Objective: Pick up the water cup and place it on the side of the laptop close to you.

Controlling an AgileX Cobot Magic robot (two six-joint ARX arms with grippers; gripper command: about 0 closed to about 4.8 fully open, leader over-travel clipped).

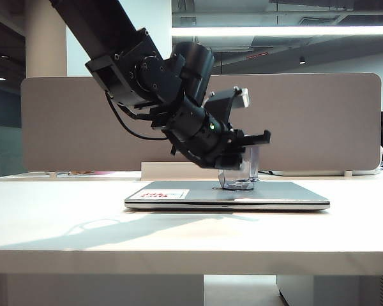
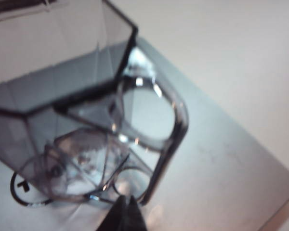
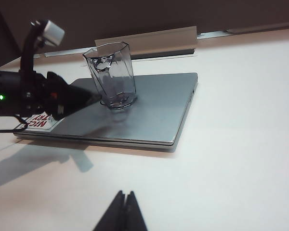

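The water cup [image 1: 239,177], a clear faceted mug, stands upright on the lid of the closed silver laptop [image 1: 277,194]. A white sticker with red print [image 1: 163,193] marks the lid's corner. My left gripper [image 1: 246,153] reaches down to the cup from the left. Its fingers [image 2: 125,199] are shut together, tips right by the foot of the angular handle [image 2: 179,120], with nothing seen between them. From the right wrist camera the cup [image 3: 113,77] and the laptop [image 3: 154,110] lie ahead, and my right gripper [image 3: 125,193] hangs shut over bare table, apart from both.
A grey partition [image 1: 319,115] closes the back of the white table [image 1: 83,223]. A low white strip [image 3: 149,41] runs behind the laptop. The table's front edge is close to the exterior camera.
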